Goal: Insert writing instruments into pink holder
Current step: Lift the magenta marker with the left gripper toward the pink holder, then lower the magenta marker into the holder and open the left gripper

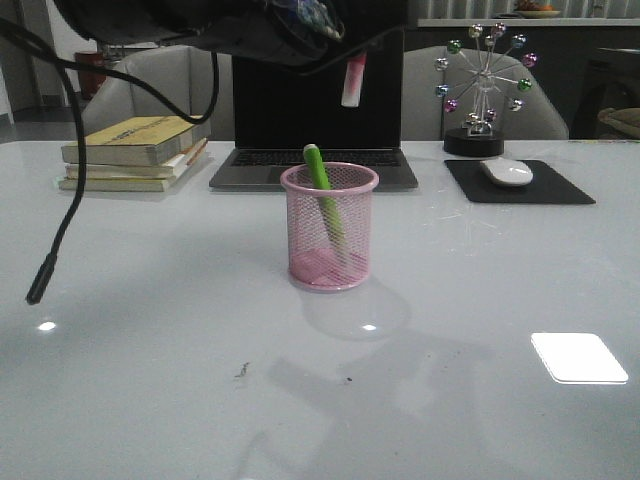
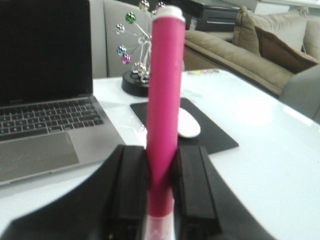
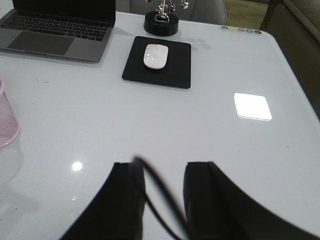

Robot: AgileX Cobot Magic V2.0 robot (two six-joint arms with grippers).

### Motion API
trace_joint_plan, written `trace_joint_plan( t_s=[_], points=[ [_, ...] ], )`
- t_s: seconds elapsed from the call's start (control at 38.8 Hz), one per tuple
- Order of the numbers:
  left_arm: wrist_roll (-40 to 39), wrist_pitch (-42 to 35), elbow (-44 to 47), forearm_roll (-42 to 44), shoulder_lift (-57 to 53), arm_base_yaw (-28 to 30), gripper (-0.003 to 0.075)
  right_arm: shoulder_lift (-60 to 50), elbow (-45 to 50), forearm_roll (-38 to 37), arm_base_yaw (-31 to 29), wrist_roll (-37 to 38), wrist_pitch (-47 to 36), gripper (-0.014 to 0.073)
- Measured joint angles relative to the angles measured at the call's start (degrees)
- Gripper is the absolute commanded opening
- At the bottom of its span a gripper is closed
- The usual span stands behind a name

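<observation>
The pink holder (image 1: 329, 228) stands upright mid-table, and a lime green pen (image 1: 322, 188) leans inside it with its tip above the rim. A hot pink pen (image 2: 165, 110) is clamped between the fingers of my left gripper (image 2: 161, 175), which is shut on it. In the front view that pink pen (image 1: 353, 80) hangs high above the holder, a little to its right. My right gripper (image 3: 162, 172) is open over bare table with only a thin black cable looping between its fingers. The holder's edge (image 3: 6, 120) shows at that view's border.
Behind the holder sits an open laptop (image 1: 315, 110). A stack of books (image 1: 135, 150) lies back left. Back right are a white mouse (image 1: 507, 171) on a black pad (image 1: 560, 185) and a ferris-wheel ornament (image 1: 485, 90). A black cable (image 1: 45, 275) dangles at front left.
</observation>
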Motion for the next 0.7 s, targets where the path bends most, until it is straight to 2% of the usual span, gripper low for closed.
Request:
trace_joint_plan(
  t_s=[0.31, 0.7],
  points=[
    [-1.62, -9.22, 9.27, 0.25, 0.00, -0.11, 0.0102, 0.00, 0.00, 0.00, 0.00, 0.00, 0.00, 0.0337],
    [-1.67, -11.05, 14.53, 1.47, 0.00, -0.11, 0.0102, 0.00, 0.00, 0.00, 0.00, 0.00, 0.00, 0.0337]
  ],
)
